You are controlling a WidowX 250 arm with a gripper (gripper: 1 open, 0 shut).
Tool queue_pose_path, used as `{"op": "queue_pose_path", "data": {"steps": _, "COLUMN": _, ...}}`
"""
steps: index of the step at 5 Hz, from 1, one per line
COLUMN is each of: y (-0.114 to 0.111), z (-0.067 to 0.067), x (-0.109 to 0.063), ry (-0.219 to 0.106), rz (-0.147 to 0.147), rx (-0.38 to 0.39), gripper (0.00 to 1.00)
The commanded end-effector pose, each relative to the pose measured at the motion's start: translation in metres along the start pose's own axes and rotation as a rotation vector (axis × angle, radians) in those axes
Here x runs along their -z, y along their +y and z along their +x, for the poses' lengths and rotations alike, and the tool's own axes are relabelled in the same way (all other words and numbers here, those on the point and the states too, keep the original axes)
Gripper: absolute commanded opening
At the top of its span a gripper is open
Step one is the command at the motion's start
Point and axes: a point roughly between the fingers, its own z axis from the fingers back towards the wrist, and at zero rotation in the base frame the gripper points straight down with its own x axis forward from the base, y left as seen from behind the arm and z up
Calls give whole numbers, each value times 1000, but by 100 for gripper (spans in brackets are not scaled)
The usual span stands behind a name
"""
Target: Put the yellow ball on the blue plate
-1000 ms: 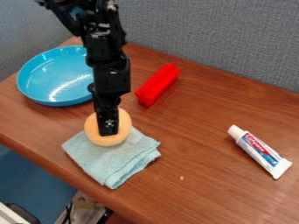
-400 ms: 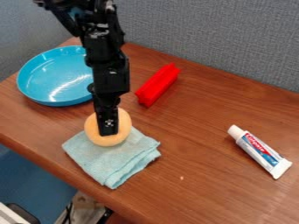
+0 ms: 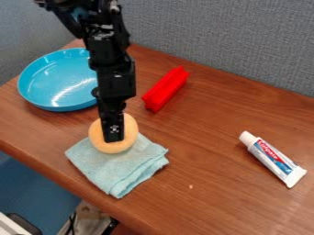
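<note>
The yellow ball point(image 3: 103, 141) rests on a light teal folded cloth point(image 3: 119, 162) near the table's front edge. My gripper point(image 3: 116, 132) comes straight down onto the ball's top, and its dark fingers are shut on the ball. The black arm rises from there toward the upper left. The blue plate point(image 3: 50, 78) lies at the back left of the table, empty, about a hand's width behind and left of the ball.
A red rectangular block point(image 3: 166, 88) lies just right of the arm, between plate and table middle. A toothpaste tube point(image 3: 271, 157) lies at the right. The wooden table's front edge point(image 3: 50, 170) runs close to the cloth.
</note>
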Motion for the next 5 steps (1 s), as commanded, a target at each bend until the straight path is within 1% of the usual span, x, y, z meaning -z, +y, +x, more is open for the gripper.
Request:
{"op": "queue_pose_path", "data": {"steps": 1, "y": -2, "z": -3, "x": 14, "ry": 10, "rz": -40, "rx": 13, "gripper": 0}}
{"op": "queue_pose_path", "data": {"steps": 5, "y": -2, "z": -2, "x": 15, "ry": -4, "rz": -44, "rx": 28, "gripper": 0}}
